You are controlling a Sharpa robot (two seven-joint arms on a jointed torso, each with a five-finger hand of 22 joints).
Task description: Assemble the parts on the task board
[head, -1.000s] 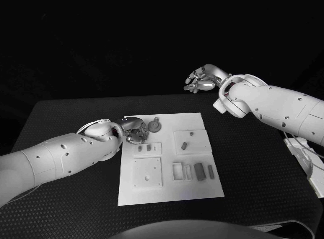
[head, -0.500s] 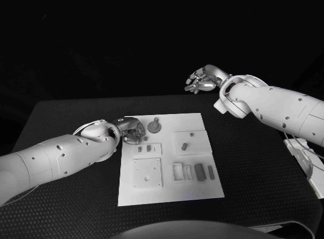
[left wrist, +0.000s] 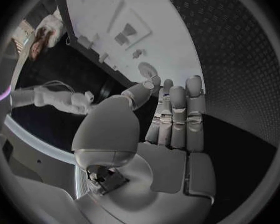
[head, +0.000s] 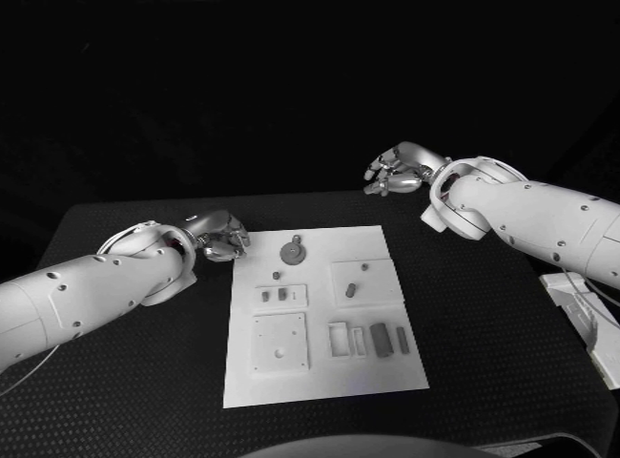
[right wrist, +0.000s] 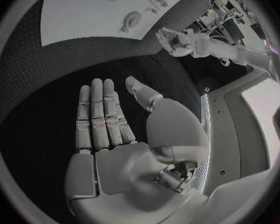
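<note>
You are looking down at the task board (head: 324,315), which is lying flat in the middle of the black desk (head: 503,343) with its long axis running away from the robot. The parts are sitting on it: a round disc-shaped part (head: 292,252) near the far edge, small pieces (head: 276,296) on a narrow oblong plate left of centre, two small pieces (head: 351,287) on a plate to the right, and a row of upright bars (head: 379,338) nearer the robot.

The left hand (head: 219,236) is hovering just beside the board's far left corner, off the board. In the left wrist view its fingers (left wrist: 179,117) are lying straight and side by side, thumb apart, holding nothing, and the round part (left wrist: 147,70) is lying just beyond the fingertips. The right hand (head: 401,169) is raised beyond the far right corner, well apart from the board; its fingers (right wrist: 99,114) are flat, extended and empty.

Judging the coming move: the left hand is the nearer one. The disc is lying to its right, toward the board's centre line, but you are likely reaching in with the right hand next, to the plate on the right.
</note>
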